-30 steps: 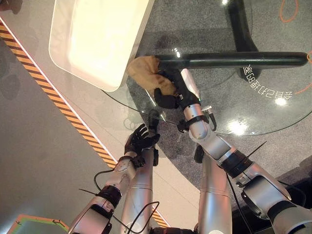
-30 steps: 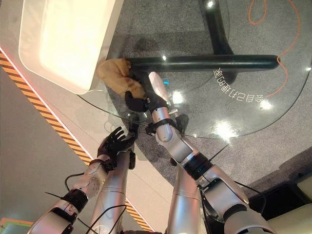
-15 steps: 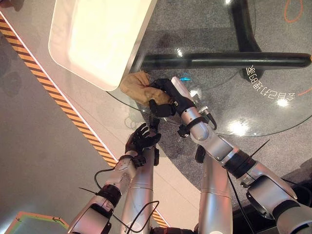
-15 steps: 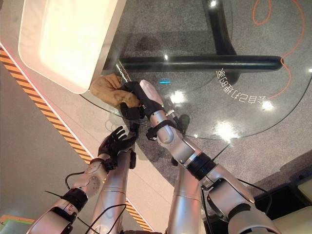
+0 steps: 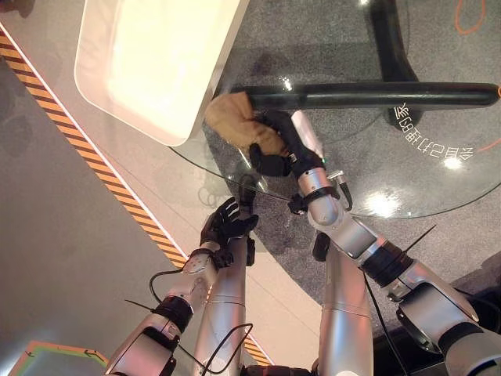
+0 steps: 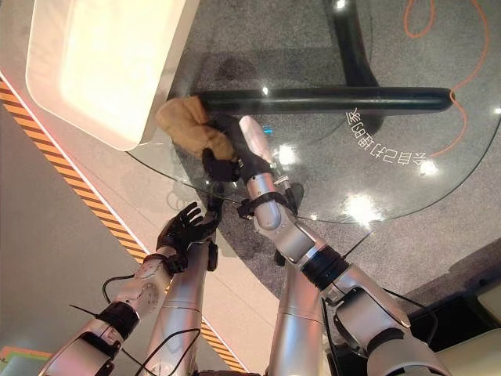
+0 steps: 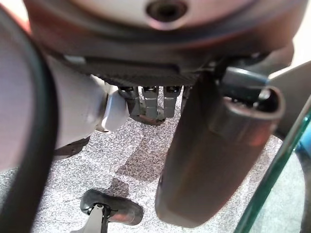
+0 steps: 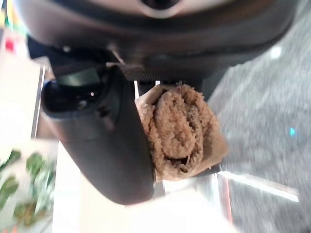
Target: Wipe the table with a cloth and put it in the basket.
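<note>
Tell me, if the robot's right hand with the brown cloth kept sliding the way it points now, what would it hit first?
Probably the white basket. The right hand, curled round the cloth on the glass table, points toward the basket's near corner, which sits just past the cloth. Depth is hard to judge from above.

Bright overhead light; glare spots on glass table point(image 5: 438, 188); wrist views blurred
</note>
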`<state>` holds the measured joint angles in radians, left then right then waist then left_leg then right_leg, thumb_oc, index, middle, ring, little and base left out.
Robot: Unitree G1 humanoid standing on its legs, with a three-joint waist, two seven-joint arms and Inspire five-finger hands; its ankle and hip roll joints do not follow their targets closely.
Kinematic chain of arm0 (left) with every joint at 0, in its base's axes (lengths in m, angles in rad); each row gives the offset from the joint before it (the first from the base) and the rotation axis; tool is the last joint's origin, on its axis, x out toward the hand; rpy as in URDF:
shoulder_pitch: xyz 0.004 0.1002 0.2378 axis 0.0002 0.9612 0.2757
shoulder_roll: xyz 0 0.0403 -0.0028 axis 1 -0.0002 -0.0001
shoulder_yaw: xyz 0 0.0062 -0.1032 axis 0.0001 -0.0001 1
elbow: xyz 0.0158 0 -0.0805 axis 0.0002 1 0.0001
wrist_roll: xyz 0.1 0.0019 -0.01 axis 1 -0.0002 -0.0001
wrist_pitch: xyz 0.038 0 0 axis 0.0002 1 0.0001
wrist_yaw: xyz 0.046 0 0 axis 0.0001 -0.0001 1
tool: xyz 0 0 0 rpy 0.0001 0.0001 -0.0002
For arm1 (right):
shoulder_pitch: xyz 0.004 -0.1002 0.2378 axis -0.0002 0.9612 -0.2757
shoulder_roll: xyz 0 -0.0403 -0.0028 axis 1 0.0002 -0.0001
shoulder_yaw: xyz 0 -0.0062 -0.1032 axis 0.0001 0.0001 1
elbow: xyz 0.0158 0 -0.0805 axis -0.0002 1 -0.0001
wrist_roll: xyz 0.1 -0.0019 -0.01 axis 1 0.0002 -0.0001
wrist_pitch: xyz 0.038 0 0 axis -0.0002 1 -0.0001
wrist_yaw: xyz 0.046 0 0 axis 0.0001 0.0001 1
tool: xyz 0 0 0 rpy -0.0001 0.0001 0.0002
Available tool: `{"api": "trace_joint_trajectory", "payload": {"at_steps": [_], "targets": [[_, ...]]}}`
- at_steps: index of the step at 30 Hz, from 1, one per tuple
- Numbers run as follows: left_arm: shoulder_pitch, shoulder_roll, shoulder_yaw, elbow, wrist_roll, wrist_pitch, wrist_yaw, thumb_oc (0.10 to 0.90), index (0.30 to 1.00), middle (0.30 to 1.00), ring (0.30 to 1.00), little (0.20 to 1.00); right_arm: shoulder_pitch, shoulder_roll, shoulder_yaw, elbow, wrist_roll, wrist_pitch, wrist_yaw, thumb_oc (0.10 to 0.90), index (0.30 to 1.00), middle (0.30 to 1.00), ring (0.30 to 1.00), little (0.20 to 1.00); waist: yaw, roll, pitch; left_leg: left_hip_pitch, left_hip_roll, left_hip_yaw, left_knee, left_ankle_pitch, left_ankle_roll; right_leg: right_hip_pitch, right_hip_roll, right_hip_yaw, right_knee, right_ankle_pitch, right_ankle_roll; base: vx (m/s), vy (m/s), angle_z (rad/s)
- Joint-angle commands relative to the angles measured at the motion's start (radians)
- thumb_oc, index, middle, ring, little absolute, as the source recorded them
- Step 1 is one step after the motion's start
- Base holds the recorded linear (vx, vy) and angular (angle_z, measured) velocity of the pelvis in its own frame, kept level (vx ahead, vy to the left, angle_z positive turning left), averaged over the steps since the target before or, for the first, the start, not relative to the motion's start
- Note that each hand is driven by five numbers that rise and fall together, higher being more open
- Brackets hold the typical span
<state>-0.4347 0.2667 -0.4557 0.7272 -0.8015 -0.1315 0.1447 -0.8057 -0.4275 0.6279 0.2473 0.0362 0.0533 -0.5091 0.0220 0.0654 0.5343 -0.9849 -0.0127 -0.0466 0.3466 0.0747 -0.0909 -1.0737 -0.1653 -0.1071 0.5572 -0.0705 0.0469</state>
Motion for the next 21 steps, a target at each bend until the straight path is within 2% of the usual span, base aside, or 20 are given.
{"api": "trace_joint_trajectory", "payload": {"at_steps": [1, 7, 15, 21], "targets": [[0.118, -0.062, -0.063, 0.013, -0.001, 0.049, 0.000, 0.800, 0.900, 0.900, 0.900, 0.900, 0.022, -0.022, -0.059, -0.084, -0.044, -0.042, -0.094, 0.100, 0.300, 0.300, 0.300, 0.200, -0.016, 0.037, -0.014, -0.067, -0.071, 0.100, 0.090, -0.060, 0.075, -0.025, 0.089, 0.013, -0.142, 0.148, 0.039, 0.00, -0.043, -0.01], [0.134, -0.063, -0.058, 0.018, 0.017, 0.036, -0.012, 0.800, 0.900, 0.900, 0.900, 0.900, 0.007, -0.051, -0.132, -0.064, -0.062, 0.007, -0.193, 0.100, 0.300, 0.300, 0.300, 0.200, -0.014, 0.038, -0.014, -0.067, -0.070, 0.096, 0.094, -0.066, 0.074, -0.024, 0.089, 0.013, -0.139, 0.145, 0.037, 0.00, -0.041, -0.01], [0.149, -0.049, -0.047, 0.023, 0.031, 0.025, -0.034, 0.800, 0.900, 0.900, 0.900, 0.900, -0.005, -0.100, -0.196, -0.047, -0.032, 0.034, -0.253, 0.100, 0.300, 0.300, 0.300, 0.200, -0.012, 0.033, -0.014, -0.059, -0.068, 0.093, 0.094, -0.072, 0.075, -0.015, 0.091, 0.008, -0.143, 0.146, 0.038, 0.00, -0.015, 0.00], [0.164, -0.037, -0.039, 0.012, 0.031, 0.019, -0.040, 0.800, 0.900, 0.900, 0.900, 0.900, -0.008, -0.161, -0.273, -0.031, -0.018, 0.043, -0.358, 0.100, 0.300, 0.300, 0.300, 0.200, -0.015, 0.027, -0.014, -0.060, -0.069, 0.090, 0.097, -0.081, 0.077, -0.012, 0.098, 0.012, -0.147, 0.145, 0.041, 0.00, 0.000, 0.00]]}}
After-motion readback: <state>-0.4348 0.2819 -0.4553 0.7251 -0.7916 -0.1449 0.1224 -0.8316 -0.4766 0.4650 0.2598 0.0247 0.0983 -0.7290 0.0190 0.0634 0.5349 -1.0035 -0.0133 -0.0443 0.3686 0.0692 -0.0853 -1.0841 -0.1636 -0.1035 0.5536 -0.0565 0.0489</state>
